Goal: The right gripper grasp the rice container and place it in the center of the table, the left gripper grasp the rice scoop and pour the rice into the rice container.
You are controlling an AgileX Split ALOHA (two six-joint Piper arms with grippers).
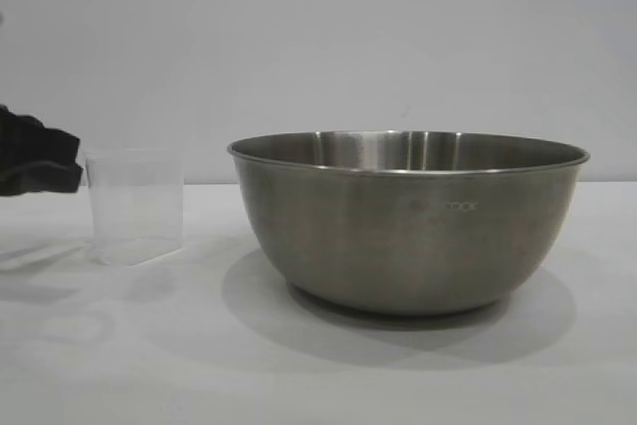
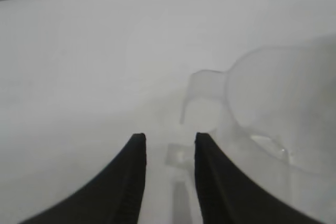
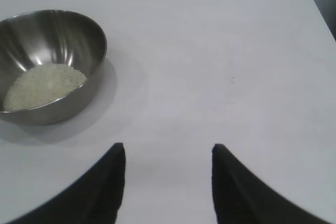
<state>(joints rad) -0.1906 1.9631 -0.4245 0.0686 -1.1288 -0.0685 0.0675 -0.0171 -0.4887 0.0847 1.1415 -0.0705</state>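
Nearest in the exterior view, the steel bowl (image 1: pixel 408 221) is seen standing upright on the white table (image 1: pixel 119 365), filling the centre and right of the frame. In the right wrist view the rice (image 3: pixel 44 85) is seen already lying in a heap on the bowl's floor. A little farther back, at the left of the exterior view, the clear plastic cup (image 1: pixel 135 206) is set upright on the table, well apart from the bowl, and appears empty. At the far left edge, just beside the cup, the dark left gripper (image 1: pixel 38 151) is seen. In its own wrist view its fingers (image 2: pixel 134 182) are shown slightly parted with nothing between them, and the cup's small handle lies just ahead of the gap. The right gripper (image 3: pixel 168 153) is held above bare table away from the bowl, its fingers wide apart and empty.

The pour is judged to be done and the cup put back down and released. What remains, it is judged, is for the left arm to be drawn clear without the light cup being knocked over.
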